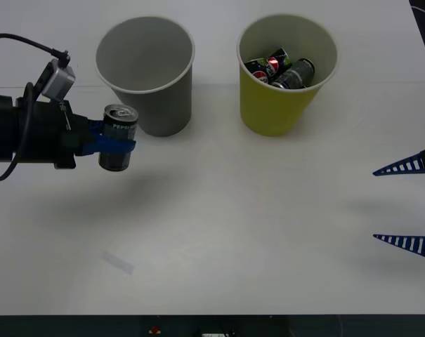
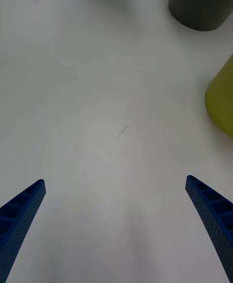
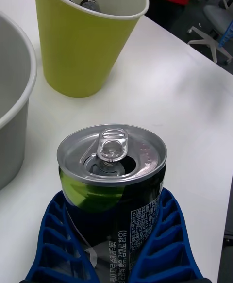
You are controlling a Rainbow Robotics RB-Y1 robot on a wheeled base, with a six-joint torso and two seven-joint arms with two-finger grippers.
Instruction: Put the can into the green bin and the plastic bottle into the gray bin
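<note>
**Can held upright, green bin across to the right**

The left gripper (image 1: 114, 140) has its blue fingers closed around the can (image 1: 119, 137), which stands upright, off the table, beside the gray bin (image 1: 145, 74). The green bin (image 1: 286, 74), already holding cans, lies beyond the gray one, toward the robot's right. The right gripper (image 1: 407, 205) waits spread wide at the table's right edge.

We see the can (image 1: 119, 137) upright, opened, beside the gray bin (image 1: 146, 74), green bin (image 1: 286, 75) holding cans
</note>
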